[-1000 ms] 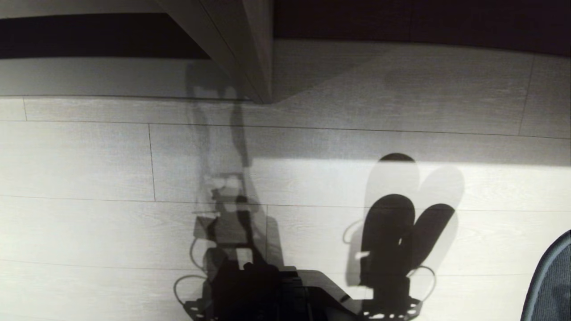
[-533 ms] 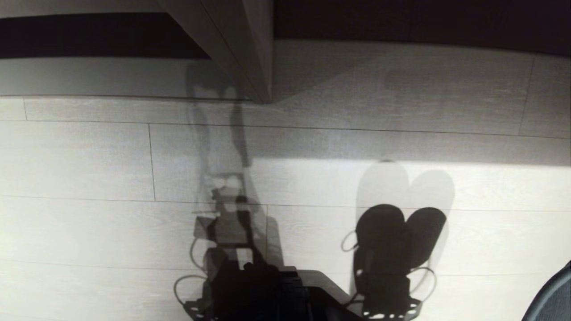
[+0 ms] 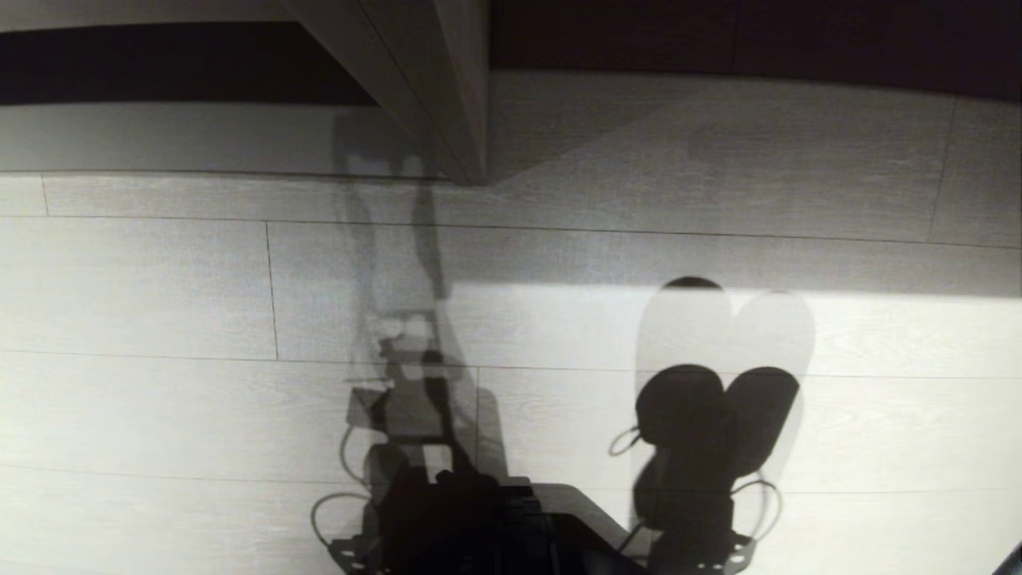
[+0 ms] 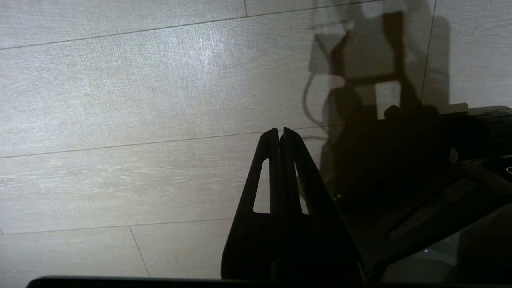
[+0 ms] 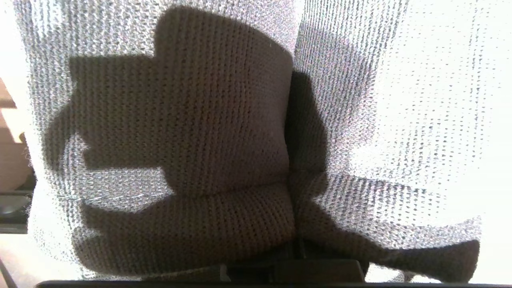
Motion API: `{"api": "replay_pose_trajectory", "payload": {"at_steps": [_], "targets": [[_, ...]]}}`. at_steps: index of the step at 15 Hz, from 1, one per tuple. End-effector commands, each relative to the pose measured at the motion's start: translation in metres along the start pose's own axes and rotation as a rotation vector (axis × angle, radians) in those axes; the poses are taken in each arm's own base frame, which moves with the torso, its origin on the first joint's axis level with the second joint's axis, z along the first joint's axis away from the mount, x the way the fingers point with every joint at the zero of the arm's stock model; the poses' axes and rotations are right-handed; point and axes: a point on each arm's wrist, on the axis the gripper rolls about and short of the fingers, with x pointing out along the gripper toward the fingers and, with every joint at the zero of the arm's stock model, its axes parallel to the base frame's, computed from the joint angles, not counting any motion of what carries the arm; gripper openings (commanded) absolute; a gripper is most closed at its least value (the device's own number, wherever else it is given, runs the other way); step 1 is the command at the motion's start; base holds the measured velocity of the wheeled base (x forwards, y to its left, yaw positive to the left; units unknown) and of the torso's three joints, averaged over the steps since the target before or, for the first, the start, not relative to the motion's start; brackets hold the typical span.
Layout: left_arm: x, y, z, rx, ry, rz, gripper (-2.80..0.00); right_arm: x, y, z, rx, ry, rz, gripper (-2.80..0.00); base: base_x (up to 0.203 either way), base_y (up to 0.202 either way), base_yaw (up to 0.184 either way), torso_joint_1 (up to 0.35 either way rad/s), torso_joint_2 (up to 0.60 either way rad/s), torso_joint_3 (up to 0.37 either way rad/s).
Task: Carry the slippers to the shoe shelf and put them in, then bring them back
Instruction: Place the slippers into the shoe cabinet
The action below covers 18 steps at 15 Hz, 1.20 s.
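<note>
The right gripper (image 3: 693, 499) is clamped on the slippers (image 3: 715, 419), which fan out ahead of its fingers above the floor (image 3: 160, 303). Pinched loosely at one end, one could slip free.

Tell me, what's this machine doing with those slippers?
The robot's right gripper is shut on a pair of slippers, holding them side by side, toes forward, above the pale wood floor. They throw a shadow on the boards. The left gripper is shut, empty and idle over the floor. Ahead is the corner of a wooden cabinet; the slippers are short of it.
</note>
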Motion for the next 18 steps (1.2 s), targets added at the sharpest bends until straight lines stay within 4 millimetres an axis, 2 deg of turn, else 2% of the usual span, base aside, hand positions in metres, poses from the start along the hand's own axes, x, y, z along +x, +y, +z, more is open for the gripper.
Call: {"api": "replay_pose_trajectory", "payload": {"at_steps": [1,18], "targets": [[0.0000,0.0000,-0.0001,0.001,0.001,0.000,-2.80,-0.0003,0.0000,0.0000,0.000,-0.005,0.001,-2.80,0.000,0.000,0.000,0.000,0.00,0.000],[0.0000,0.0001,-0.0001,-0.024,0.001,0.003,-2.80,-0.0003,0.0000,0.0000,0.000,-0.005,0.000,-2.80,0.000,0.000,0.000,0.000,0.00,0.000]]}}
